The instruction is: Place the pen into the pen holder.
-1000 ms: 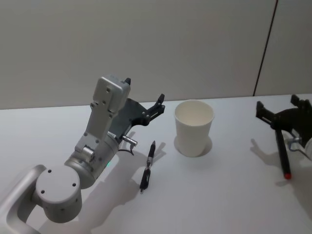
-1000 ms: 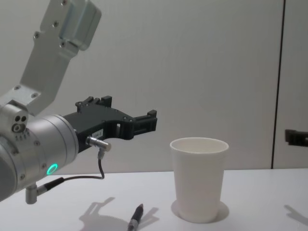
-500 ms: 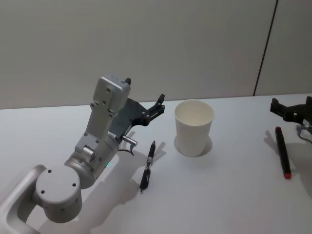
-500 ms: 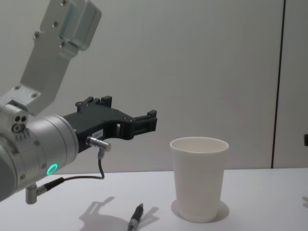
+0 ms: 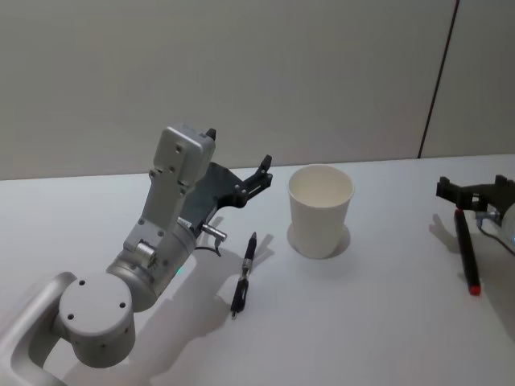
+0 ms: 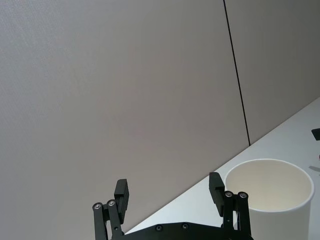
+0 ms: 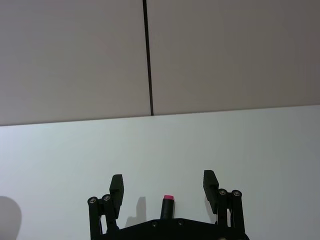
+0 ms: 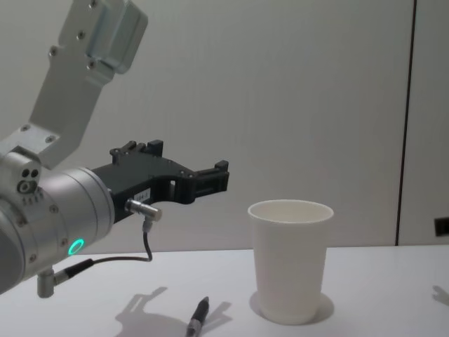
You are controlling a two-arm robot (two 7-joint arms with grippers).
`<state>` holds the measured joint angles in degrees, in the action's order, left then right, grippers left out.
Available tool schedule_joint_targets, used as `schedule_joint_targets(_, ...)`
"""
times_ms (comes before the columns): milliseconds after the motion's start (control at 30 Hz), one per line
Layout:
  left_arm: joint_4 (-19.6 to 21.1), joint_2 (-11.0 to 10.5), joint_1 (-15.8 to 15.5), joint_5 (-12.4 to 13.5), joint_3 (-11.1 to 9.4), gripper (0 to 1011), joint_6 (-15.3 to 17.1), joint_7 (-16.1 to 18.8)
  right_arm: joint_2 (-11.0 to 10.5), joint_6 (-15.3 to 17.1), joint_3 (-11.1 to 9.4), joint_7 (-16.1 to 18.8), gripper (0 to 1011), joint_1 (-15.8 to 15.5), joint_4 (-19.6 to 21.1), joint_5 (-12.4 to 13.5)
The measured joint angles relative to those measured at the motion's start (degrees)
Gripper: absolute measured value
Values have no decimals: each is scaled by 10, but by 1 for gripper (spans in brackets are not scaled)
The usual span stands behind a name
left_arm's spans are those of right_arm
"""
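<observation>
Bare lab or test room, plain white table, blank panelled wall

The silver-grey left arm has round joints, a green ring light and a thin dark cable. The black left gripper and the black right gripper carry small silver screws.

White table filled the view from 3 through 6 to 9 o'clock. Plain grey wall stood behind at 12 o'clock. A thin dark seam ran down the wall at 1 o'clock.
</observation>
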<state>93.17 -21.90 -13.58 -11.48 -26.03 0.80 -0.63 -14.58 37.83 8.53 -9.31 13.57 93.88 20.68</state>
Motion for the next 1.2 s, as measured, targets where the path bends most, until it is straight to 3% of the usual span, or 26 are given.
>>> schedule_joint_targets(700, 0, 0, 0, 0, 0, 1001, 0, 0, 22, 11, 0, -28, 1001, 2, -45, 7)
schedule_joint_targets(1200, 0, 0, 0, 0, 0, 1001, 0, 0, 33, 1, -2, -36, 1001, -6, -71, 15)
